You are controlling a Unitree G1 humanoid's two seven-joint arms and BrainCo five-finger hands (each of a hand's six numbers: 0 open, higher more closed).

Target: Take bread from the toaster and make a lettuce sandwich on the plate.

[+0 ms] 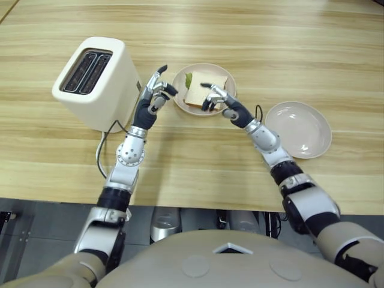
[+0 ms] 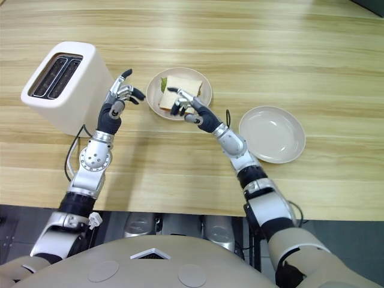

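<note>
The toaster stands at the left of the bench. To its right a plate carries bread, with lettuce at the bread's far-left edge. A second plate lies further right and nearer. The left robot hand is between toaster and plate; the right robot hand is at the bread's near edge.

Pale wood-grain table — smooth, matt cream toaster, glossy plates, metallic fingers.

Bright, even light across my worktop; a soft shadow under the toaster beside the left hand, mild sheen on the dish past the right hand.
</note>
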